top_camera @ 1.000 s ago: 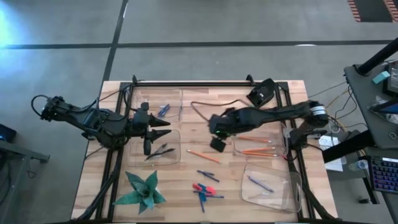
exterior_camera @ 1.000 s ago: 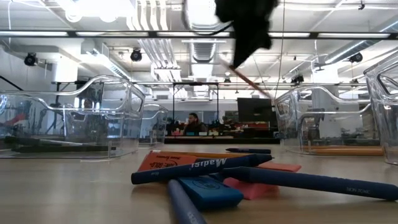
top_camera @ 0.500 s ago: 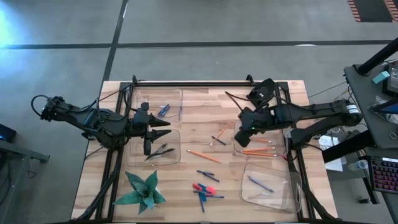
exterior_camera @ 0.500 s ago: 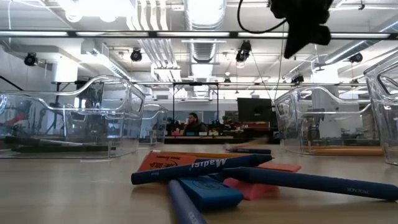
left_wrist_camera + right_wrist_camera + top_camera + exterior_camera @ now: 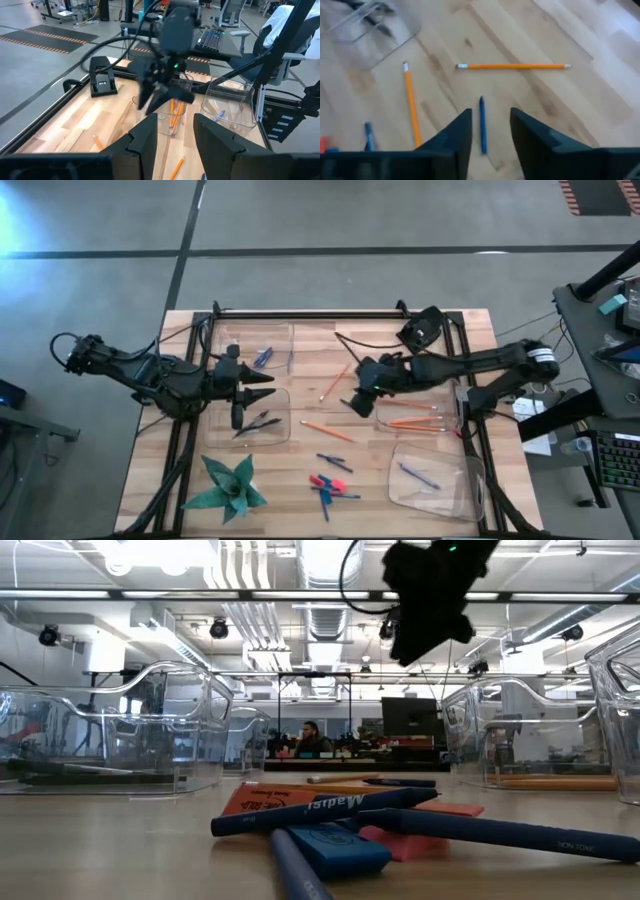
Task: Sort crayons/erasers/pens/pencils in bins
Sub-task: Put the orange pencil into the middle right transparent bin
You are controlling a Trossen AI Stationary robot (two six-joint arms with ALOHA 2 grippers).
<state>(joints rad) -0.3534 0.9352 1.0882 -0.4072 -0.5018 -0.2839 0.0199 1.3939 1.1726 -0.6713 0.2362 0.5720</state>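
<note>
Right pincer point(image 5: 358, 402) now left of bin point(image 5: 455, 412) — loose pencil point(image 5: 333, 382) diagonal.

Blue crayons point(image 5: 325, 810) cross erasers point(image 5: 340, 848) beneath a raised tool point(image 5: 428, 600).

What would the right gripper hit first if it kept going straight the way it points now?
Most likely the short blue stick lying on the table right ahead of the right gripper, between its open jaws; an orange pencil lies crosswise beyond it. Height above the wood is hard to judge.
</note>
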